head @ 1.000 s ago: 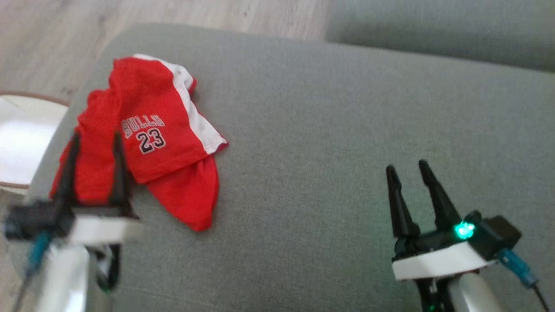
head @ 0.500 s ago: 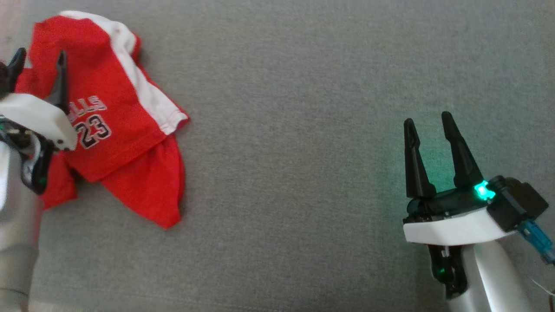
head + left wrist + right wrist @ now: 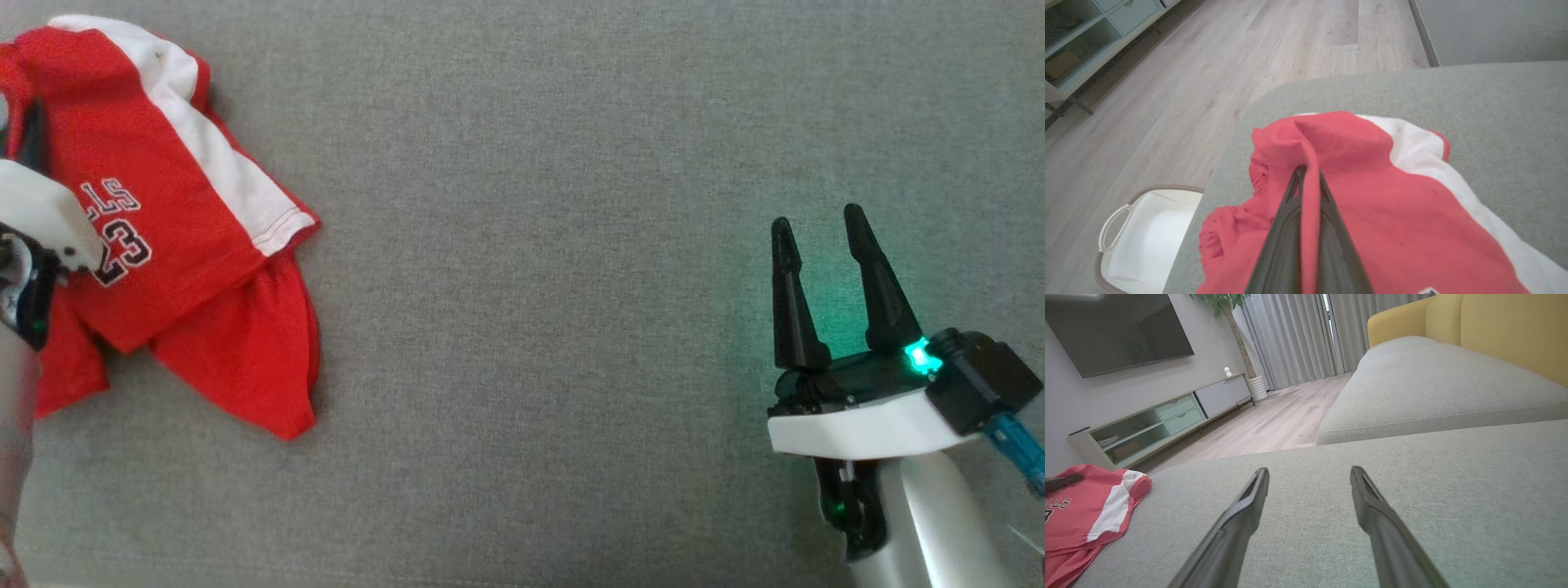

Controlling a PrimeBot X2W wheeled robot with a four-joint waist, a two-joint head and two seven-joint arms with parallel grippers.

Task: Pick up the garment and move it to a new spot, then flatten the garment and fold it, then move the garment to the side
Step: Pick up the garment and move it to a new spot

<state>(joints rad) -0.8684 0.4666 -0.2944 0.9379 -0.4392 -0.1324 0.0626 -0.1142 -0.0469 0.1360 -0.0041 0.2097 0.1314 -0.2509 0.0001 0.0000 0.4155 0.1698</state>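
Note:
A red garment with a white stripe and the number 23 lies crumpled at the left end of the grey sofa cushion. My left gripper is over its far left part. In the left wrist view the left gripper is shut on a raised fold of the garment, red cloth pinched between the two fingers. My right gripper hovers open over bare cushion at the lower right, far from the garment. In the right wrist view the right gripper holds nothing and the garment lies at the far left.
A white laundry basket stands on the wooden floor just past the cushion's left edge. A second grey cushion and a yellow sofa back lie beyond. A low TV cabinet lines the wall.
The head camera has tilted down and shifted, so the scene slid left. My left gripper went from open over the garment to shut on a fold. The right gripper stayed open.

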